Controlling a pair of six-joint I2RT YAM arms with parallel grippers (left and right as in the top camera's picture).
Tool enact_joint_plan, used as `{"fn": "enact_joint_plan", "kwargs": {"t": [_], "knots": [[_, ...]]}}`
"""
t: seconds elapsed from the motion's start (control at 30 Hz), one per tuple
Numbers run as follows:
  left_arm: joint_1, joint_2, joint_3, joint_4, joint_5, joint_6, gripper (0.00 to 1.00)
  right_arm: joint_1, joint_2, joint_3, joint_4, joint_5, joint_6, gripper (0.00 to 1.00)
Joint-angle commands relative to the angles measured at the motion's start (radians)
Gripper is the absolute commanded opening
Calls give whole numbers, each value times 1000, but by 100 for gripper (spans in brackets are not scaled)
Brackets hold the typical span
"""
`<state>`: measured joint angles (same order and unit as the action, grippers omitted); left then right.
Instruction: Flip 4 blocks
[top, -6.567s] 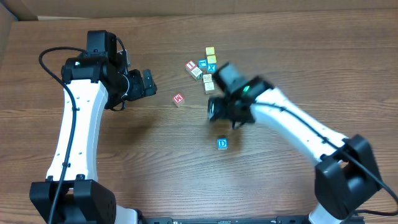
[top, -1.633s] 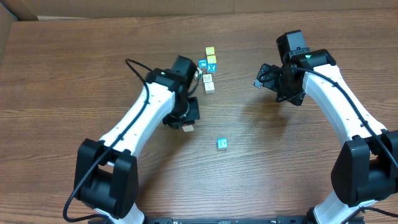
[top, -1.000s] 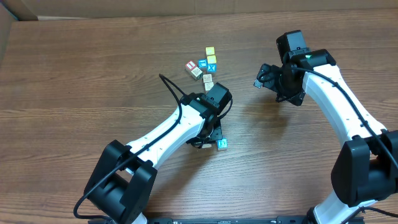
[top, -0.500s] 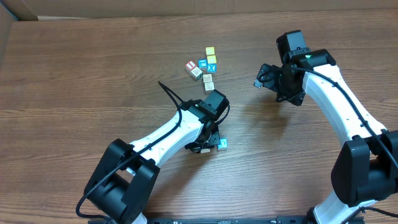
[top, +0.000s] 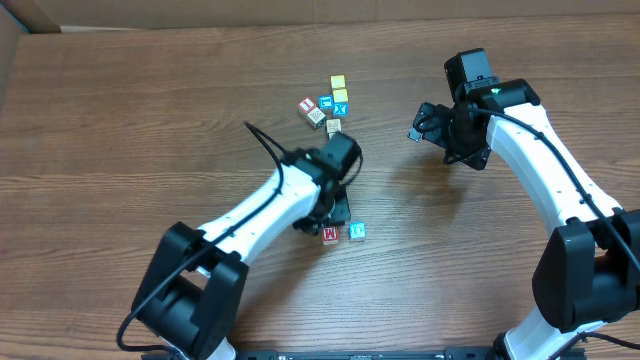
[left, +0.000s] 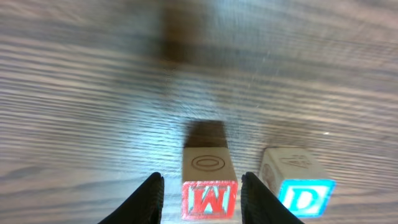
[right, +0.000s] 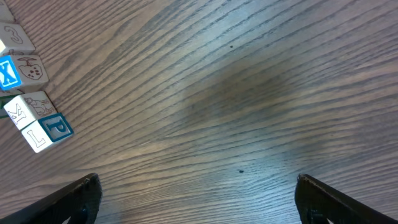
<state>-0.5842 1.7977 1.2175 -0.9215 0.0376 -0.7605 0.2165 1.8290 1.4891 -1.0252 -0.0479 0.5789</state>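
While my left jaws hover by the W block (left: 209, 199), they stand a little apart. A strip of desk (left: 93, 93) shows between the block and one finger (left: 151, 198), so I judge the block sits free on the wood rather than clamped. It rests just beside the D block (left: 303, 198), and both are well apart from the cluster (top: 330, 105) of other cubes at the far side. I take that gap as a way of keeping turned blocks separate from those waiting. Seen from above, the red W and blue D faces are up. A pale block (top: 334, 126) lies at the near edge of the cluster, close to my left arm; I cannot pick out a fourth for sure. My right jaws are wide apart over bare desk beside the cluster, holding nothing, parked clear so the left arm has room.
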Motion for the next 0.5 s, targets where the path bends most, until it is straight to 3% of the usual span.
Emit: {"fn": "enact_joint_plan", "kwargs": {"t": [0.0,0.1,0.2,0.47], "knots": [[42,0,111,-43,12,60,33,-4,-3,9,2,2,-4,100],[61,0,154,-90,12,89,28,-4,-3,9,2,2,-4,100],[61,0,142,-146,-6,88,4,-4,-3,9,2,2,-4,100],[29,1,-38,-134,15,84,4,-4,-3,9,2,2,-4,100]]}}
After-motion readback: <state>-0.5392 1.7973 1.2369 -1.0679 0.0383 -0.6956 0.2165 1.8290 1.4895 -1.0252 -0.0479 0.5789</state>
